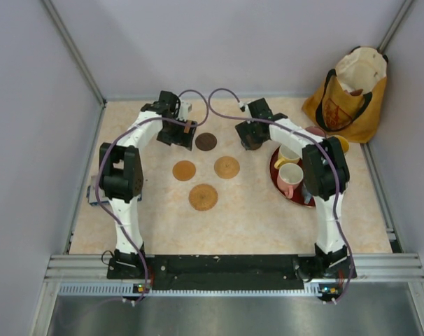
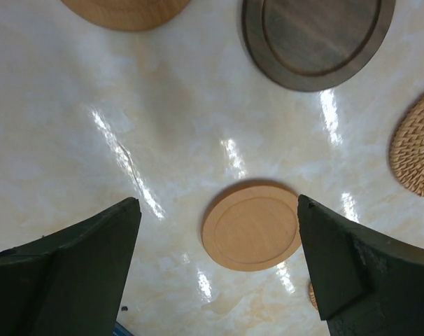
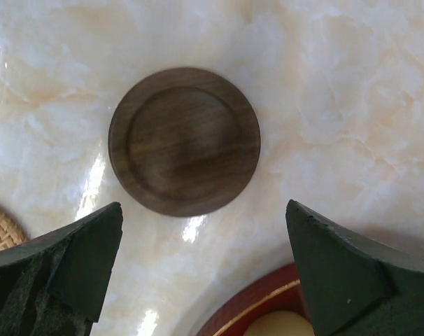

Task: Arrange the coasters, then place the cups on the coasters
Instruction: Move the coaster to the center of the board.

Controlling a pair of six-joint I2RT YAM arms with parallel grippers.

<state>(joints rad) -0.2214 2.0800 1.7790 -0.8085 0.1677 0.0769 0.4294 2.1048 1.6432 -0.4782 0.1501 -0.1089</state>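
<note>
Four coasters show from above: a dark one [image 1: 206, 141], a smooth tan one [image 1: 184, 170], a woven one [image 1: 227, 166] and a larger tan one [image 1: 203, 197]. My left gripper [image 1: 175, 136] hovers open at the back left. In its wrist view a smooth tan coaster [image 2: 252, 224] lies flat on the table, framed by the wide-apart fingers of the left gripper [image 2: 217, 200]. My right gripper [image 1: 252, 138] also stands open; the right gripper [image 3: 203, 204] hangs just short of a dark brown coaster [image 3: 184, 140]. A pink cup [image 1: 290, 178] and a pale cup [image 1: 289, 155] stand on the red tray [image 1: 276, 175].
A yellow-orange bag [image 1: 348, 98] stands in the back right corner. My right forearm covers part of the tray and other cups. The tray's rim [image 3: 268, 308] lies just below my right fingers. Another dark coaster [image 2: 317, 35] and a woven one [image 2: 415, 150] lie beyond my left fingers.
</note>
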